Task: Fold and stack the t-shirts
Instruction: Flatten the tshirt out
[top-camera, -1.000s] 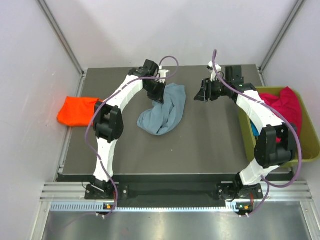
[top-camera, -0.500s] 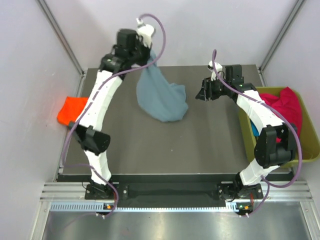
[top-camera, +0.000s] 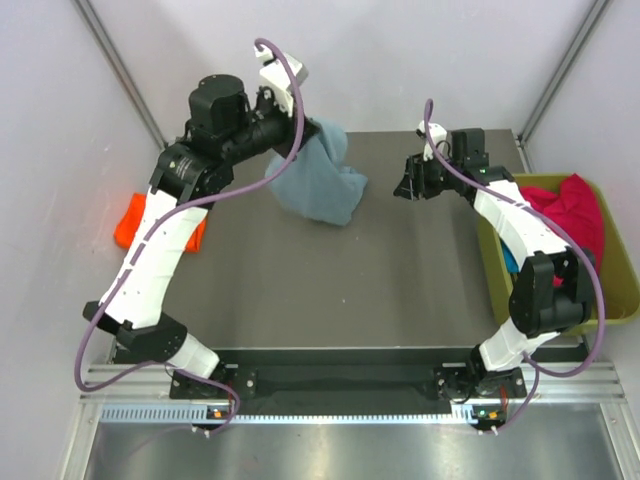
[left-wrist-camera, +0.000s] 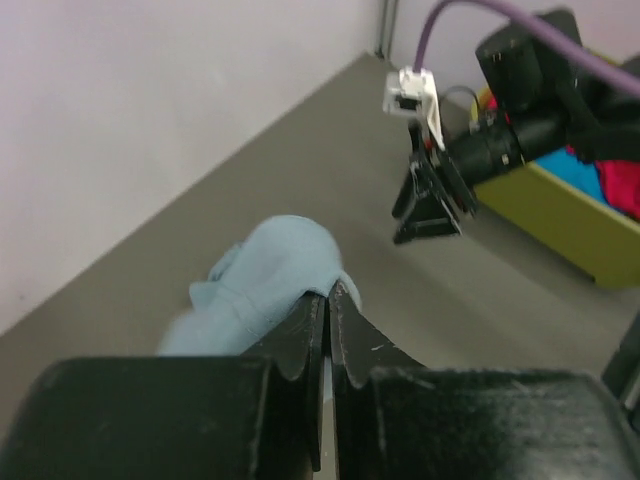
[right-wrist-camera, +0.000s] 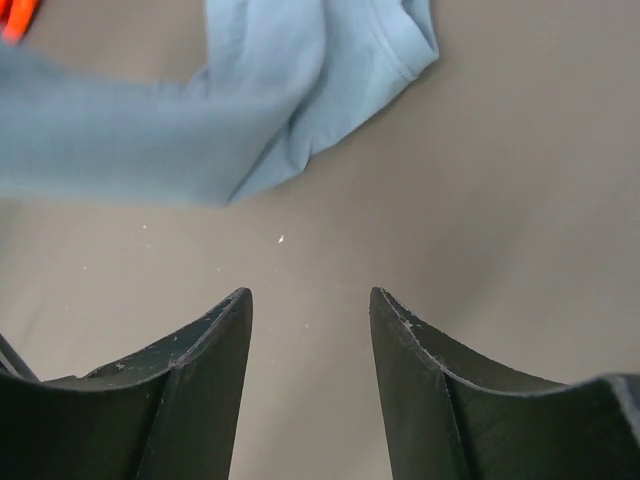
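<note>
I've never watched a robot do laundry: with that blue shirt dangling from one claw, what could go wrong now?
The left gripper pinches only a small bunch of the blue shirt, so it may slip out. The shirt hangs crumpled, so the open right gripper might catch the wrong fold.

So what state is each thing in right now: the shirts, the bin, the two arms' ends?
grey-blue t-shirt: bunched, unfolded, held up by one end.
left end effector: shut on the grey-blue t-shirt.
right end effector: open, empty.
orange-red t-shirt: flat, folded, partly hidden.
crimson-pink t-shirt: heaped in the bin, unfolded.
teal t-shirt: in the bin, mostly covered.
bin: upright, holding two shirts.
</note>
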